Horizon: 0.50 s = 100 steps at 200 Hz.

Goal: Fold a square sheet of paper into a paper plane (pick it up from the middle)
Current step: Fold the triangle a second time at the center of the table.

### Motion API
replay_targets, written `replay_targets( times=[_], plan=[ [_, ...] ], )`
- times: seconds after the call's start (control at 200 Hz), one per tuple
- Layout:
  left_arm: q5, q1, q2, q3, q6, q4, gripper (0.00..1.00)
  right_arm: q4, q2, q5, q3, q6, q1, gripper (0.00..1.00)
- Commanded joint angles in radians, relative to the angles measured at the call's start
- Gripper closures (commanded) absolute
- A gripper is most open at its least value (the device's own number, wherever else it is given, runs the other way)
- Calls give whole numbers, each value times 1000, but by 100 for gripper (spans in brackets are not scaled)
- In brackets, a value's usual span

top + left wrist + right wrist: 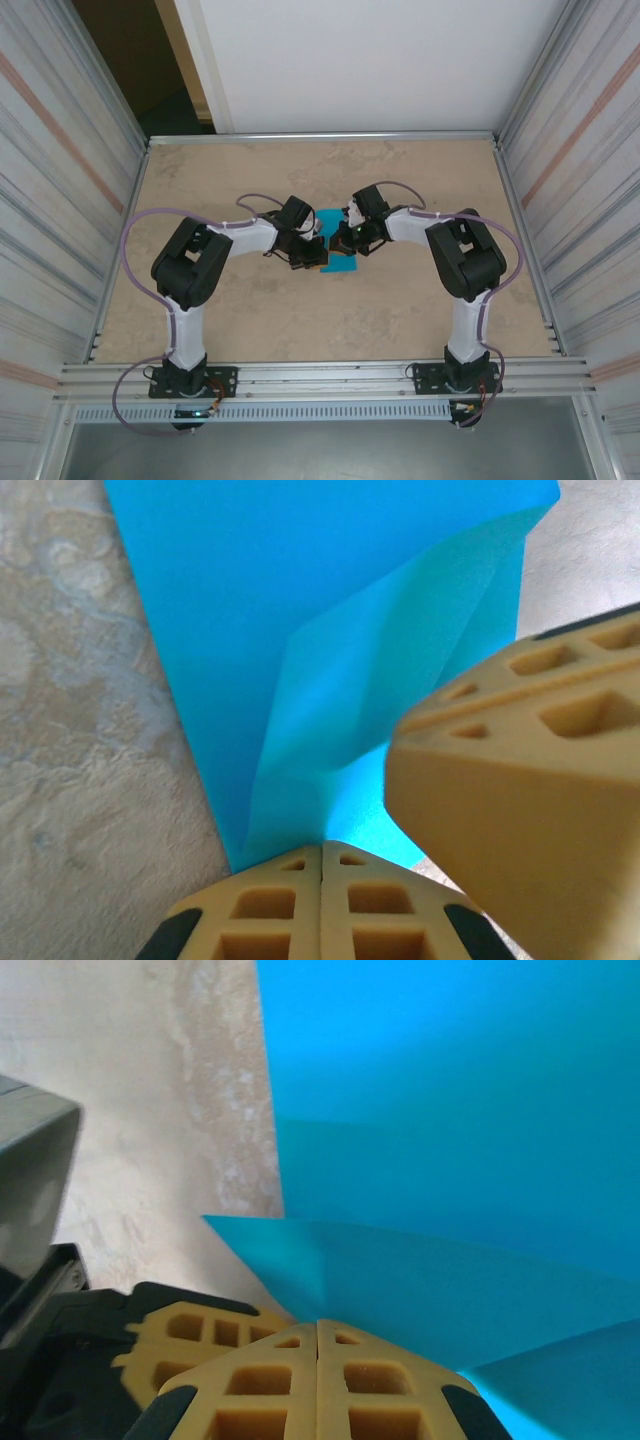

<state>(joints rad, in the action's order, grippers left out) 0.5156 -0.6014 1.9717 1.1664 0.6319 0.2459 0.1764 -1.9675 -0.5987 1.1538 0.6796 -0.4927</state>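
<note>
The matte, beige-marbled table [250, 320] is carrying the smooth cyan blue paper [340, 265] at its middle, creased into tapering, pointed flaps. The honeycombed tan left gripper [322, 852] and right gripper [318, 1325] are each pressing their jaws together, tips touching the paper.

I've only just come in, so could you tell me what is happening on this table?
A two-armed robot is working on a blue paper at the middle of the table. It is partly folded, with creases and folded flaps, not yet a finished plane. The left gripper and right gripper are both shut, tips close together at the paper; whether they pinch or press it is unclear.
</note>
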Motion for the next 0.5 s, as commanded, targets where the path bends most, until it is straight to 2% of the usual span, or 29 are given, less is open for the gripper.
replay_targets(
  times=[0.0, 0.281, 0.496],
  plan=[
    [-39, 4, 8, -36, 4, 45, 98, 17, -37, 12, -15, 3, 3, 98],
    [-23, 5, -15, -30, 9, 41, 98, 20, -79, 46, -35, 5, 14, 98],
    [82, 9, -46, -26, 23, -109, 98, 23, -94, 62, -51, 1, 23, 99]
  ],
)
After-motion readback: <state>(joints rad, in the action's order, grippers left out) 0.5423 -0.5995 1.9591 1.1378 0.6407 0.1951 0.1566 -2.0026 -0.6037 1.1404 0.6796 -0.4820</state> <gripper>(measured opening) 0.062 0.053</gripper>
